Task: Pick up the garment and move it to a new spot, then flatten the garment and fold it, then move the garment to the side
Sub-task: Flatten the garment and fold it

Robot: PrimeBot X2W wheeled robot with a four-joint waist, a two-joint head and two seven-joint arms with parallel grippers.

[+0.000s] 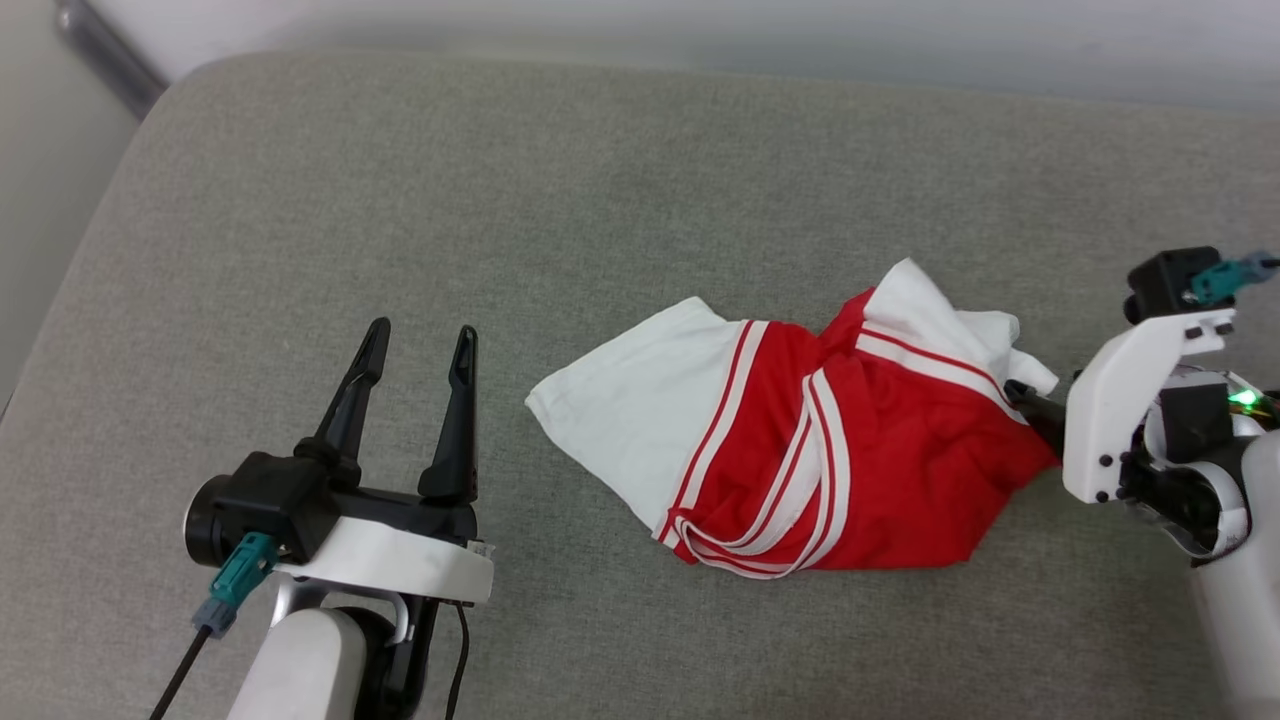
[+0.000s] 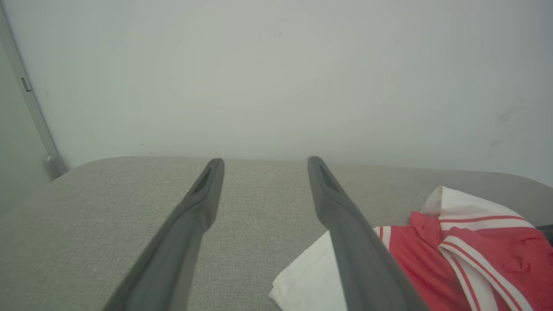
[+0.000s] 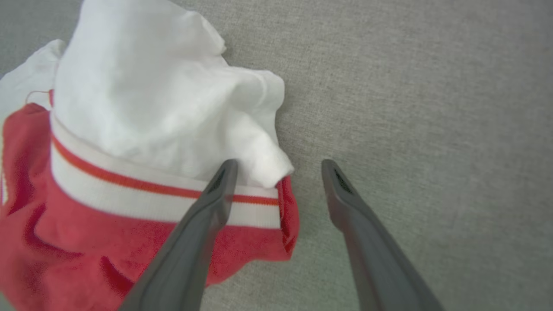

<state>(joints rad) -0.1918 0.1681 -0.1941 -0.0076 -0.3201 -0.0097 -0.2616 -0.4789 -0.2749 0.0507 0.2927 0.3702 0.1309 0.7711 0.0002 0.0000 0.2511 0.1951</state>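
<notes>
One grey cushion (image 1: 600, 200), wall (image 2: 276, 65) behind, bears the garment (image 1: 880, 470).

right gripper (image 1: 1026, 400) mostly hidden, garment (image 3: 129, 121) edge-cropped

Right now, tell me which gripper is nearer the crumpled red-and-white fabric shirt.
Right. The right gripper is at the shirt's edge; the left gripper stands apart, past its sleeve.

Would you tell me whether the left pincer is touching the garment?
Apart. The head view shows bare grey cushion between the open left pincer and the garment.
</notes>
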